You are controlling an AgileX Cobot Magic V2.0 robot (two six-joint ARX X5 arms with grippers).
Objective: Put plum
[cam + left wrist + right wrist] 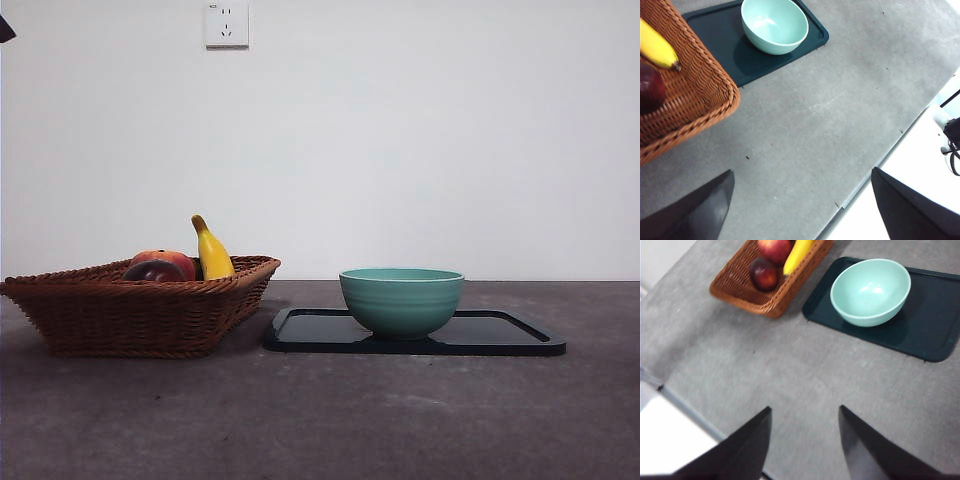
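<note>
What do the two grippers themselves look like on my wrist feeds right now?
The left gripper shows two plain matte black jaws, broad at the base and tapering to pointed tips, with no markings or cables visible on them. The right gripper looks the same: two smooth black wedge-shaped jaws, unmarked. In the front view only a small black tip shows at the top corner.

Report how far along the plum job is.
Nothing looks done yet. The plum sits in the wicker basket beside the peach and banana. Nothing is in hand: the left end effector and right end effector are both open over bare table, away from the basket. Left: grasp the plum and place it, likely in the empty green bowl on the tray.
</note>
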